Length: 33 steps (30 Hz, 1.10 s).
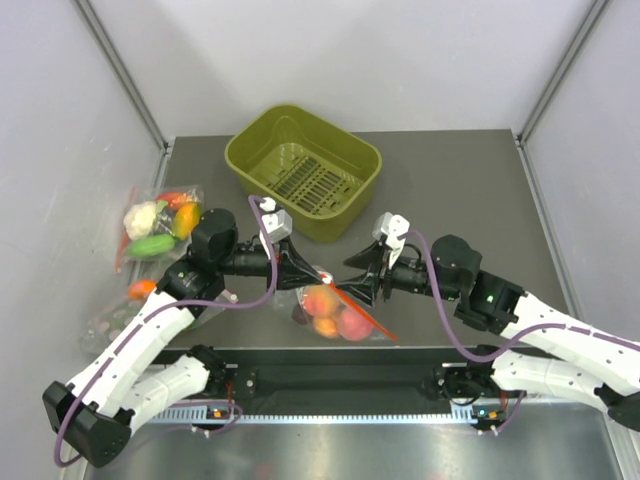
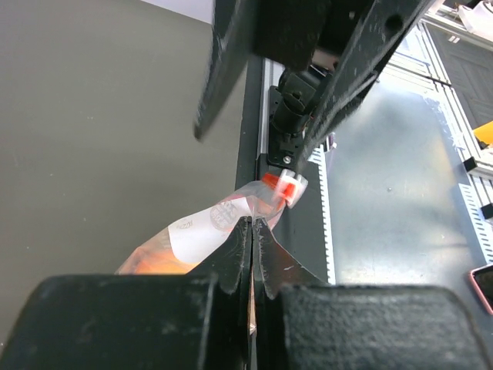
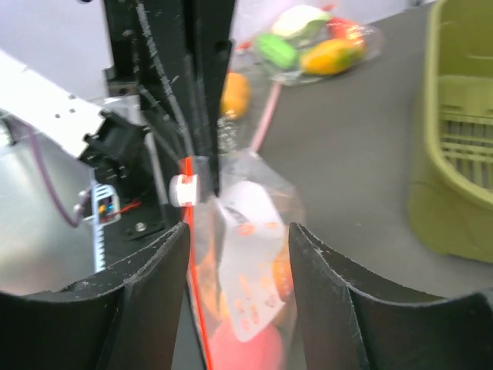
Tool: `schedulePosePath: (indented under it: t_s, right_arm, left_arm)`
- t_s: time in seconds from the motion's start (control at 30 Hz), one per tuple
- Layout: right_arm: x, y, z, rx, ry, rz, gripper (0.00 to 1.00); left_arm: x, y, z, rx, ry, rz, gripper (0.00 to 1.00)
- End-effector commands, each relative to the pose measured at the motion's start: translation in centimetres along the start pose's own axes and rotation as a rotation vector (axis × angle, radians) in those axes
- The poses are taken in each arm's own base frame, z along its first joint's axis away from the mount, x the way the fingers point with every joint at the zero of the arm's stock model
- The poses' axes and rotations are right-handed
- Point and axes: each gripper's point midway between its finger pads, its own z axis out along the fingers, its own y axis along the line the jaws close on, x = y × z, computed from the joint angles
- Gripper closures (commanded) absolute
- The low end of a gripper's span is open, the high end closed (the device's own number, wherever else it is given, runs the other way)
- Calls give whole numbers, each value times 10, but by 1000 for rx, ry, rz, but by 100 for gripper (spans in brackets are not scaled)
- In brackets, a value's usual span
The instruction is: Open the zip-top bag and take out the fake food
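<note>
Pinching the zip-top bag, the left gripper has its jaws together on the plastic. The right gripper holds its jaws apart beside the bag, fake food inside.

Both arms wear white shells with lines of small dark dots, joined by chunky black joint housings, and a purple cable trails back from behind each hand. The left hand has grainy matte-black fingers tapering to thin tips. The right hand has matching fingers with scuffed, curved inner faces, and a green light glows on the housing behind it.
</note>
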Motion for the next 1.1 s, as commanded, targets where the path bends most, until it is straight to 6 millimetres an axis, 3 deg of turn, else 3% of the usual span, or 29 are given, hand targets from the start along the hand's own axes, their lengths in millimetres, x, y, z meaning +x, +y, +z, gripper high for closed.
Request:
schedulePosePath:
  t_s: [0.0,0.17,0.3,0.57,0.97,1.07]
  right_arm:
    - [-40,-17,-12,115,-76,-84,45]
    - [-48,-14,-5,90,-74,-156,44]
    - [-42,1,10,17,-64,-182,44]
    - [-44,17,15,-39,-76,-195,43]
    - [-31,7,34,-10,-23,-210,44]
    - [-33,6,34,1,-26,-218,54]
  left_arm:
    - [-9,-7,-1,25,-31,55,100]
    - [-4,5,2,-25,-14,15,100]
    - [-1,15,4,-59,2,-10,100]
    - [3,25,4,-105,14,-25,100]
    - [2,19,4,-83,8,-24,100]
    - [2,19,4,-81,8,-24,100]
